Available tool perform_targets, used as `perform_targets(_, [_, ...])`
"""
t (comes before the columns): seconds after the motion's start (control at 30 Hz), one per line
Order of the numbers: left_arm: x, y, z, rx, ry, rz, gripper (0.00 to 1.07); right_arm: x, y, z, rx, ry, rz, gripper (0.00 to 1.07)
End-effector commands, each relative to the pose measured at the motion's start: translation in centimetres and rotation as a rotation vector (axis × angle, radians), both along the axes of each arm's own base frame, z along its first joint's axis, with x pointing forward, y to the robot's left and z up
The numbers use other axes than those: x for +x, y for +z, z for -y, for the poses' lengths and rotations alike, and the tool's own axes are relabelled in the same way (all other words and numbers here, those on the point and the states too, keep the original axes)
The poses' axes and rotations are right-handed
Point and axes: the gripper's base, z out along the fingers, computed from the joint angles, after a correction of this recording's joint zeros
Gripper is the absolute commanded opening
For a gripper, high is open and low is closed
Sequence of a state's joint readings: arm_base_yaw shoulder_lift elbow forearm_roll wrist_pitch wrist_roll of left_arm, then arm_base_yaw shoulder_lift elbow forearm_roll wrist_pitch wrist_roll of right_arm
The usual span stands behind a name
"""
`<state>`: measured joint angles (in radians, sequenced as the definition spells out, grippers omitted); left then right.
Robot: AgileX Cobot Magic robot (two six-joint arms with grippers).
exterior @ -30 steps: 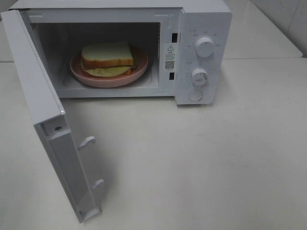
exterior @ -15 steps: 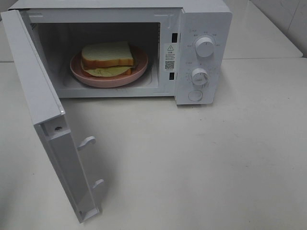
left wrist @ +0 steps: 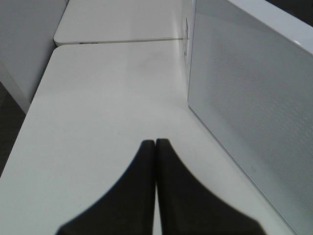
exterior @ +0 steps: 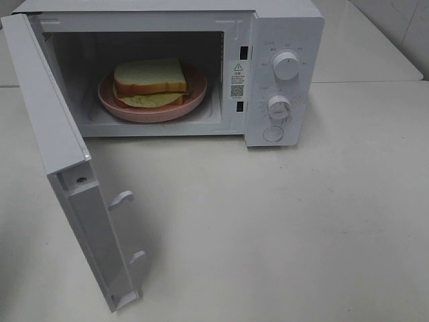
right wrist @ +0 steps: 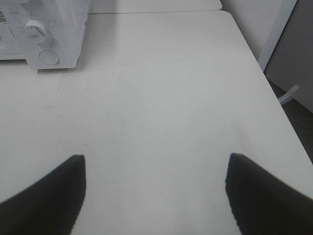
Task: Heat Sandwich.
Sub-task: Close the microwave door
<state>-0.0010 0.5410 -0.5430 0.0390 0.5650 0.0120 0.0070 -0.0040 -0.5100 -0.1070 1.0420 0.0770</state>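
You'll find the sandwich [exterior: 149, 80] inside the open microwave [exterior: 288, 20], at about 11 o'clock from the middle of the high view. It lies flat on a round pink plate [exterior: 194, 100] that sits on the cavity floor. The top slice is white with a tan crust, and pale yellow-green filling shows along its 6 o'clock edge. The plate's rim shows on every side of the bread except behind it.

The microwave door [exterior: 50, 127] is hinged at the cavity's 9 o'clock side and swung wide open, its free edge reaching toward 7 o'clock over the bench [exterior: 301, 221]. Two white latch hooks [exterior: 122, 198] stick out of the door's inner edge, one below the other. At the cavity's 3 o'clock side is the control panel: an upper dial [exterior: 287, 65], a lower dial [exterior: 279, 106] at its 6 o'clock, and a round button [exterior: 273, 133] beneath that. A warning label [exterior: 237, 79] sits on the frame between the cavity and the dials.

Your left end effector [left wrist: 155, 147] is clenched, its two dark fingers pressed together with nothing between them. It hangs over bare bench, with the door's outer face near it on one side.

Your right end effector [right wrist: 155, 160] is released, fingers spread wide over bare bench. The microwave's control panel is well ahead of it, off to one side.
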Motion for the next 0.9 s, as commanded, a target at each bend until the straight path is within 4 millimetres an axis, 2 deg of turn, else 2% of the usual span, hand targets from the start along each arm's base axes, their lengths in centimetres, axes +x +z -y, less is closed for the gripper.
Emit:
perform_targets(0.03, [1.2,0.0,0.0,0.003,-0.004,0.03,0.0,-0.3,-0.1,0.0,-0.011,0.001,0.025,0.76])
perform_targets(0.1, [1.5,-0.4,0.0,0.004,-0.005,0.031,0.0,-0.3,-0.1,0.0,-0.011,0.001,0.025,0.76])
perform_targets(0.2, [2.6,-2.5,0.1,0.003,-0.011,0.052,0.0,-0.3,-0.1,0.0,-0.011,0.001,0.025,0.76])
perform_targets(0.43, [3.0,-5.5,0.2,0.001,-0.024,0.174,0.0,-0.3,-0.1,0.0,-0.011,0.001,0.025,0.76])
perform_targets(0.53, [2.9,-6.1,0.3,0.0,-0.029,0.245,0.0,-0.3,-0.1,0.0,-0.011,0.001,0.025,0.76])
perform_targets(0.7, [3.2,-6.8,0.3,-0.001,-0.032,0.256,0.0,-0.3,-0.1,0.0,-0.011,0.001,0.025,0.76])
perform_targets(0.9, [5.3,-8.2,0.5,0.022,-0.061,0.227,0.0,-0.3,-0.1,0.0,-0.011,0.001,0.025,0.76])
